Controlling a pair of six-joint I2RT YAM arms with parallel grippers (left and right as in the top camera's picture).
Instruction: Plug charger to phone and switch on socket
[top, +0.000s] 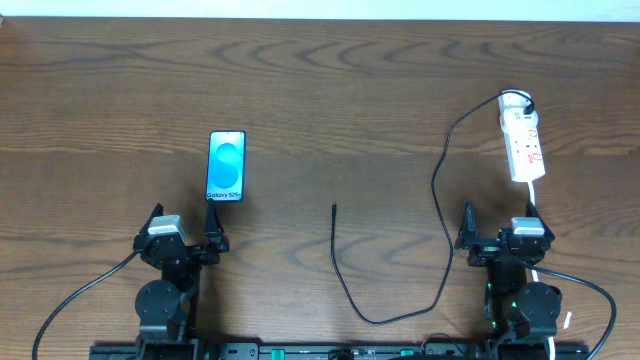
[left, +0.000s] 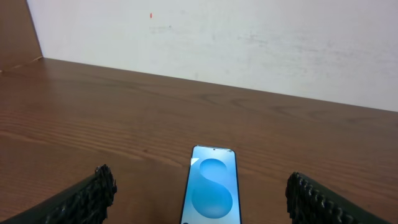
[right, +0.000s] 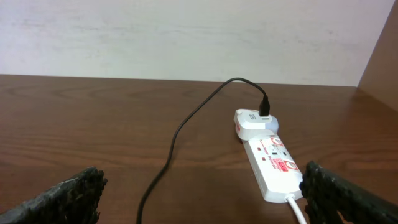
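I have both arms crouched low at the near edge of the table, wrists pointing away from me. The left gripper stands wide with nothing between its fingers. The right gripper is spread fully and is also empty. The phone lies flat with its blue screen up, just ahead of the left gripper and slightly toward its right finger. The socket lies ahead of the right gripper's right finger, and its white cord trails back that way. The charger leaves a white adapter at the socket's far end and loops past the right gripper's left side. Its free tip lies mid-table, well apart from the phone.
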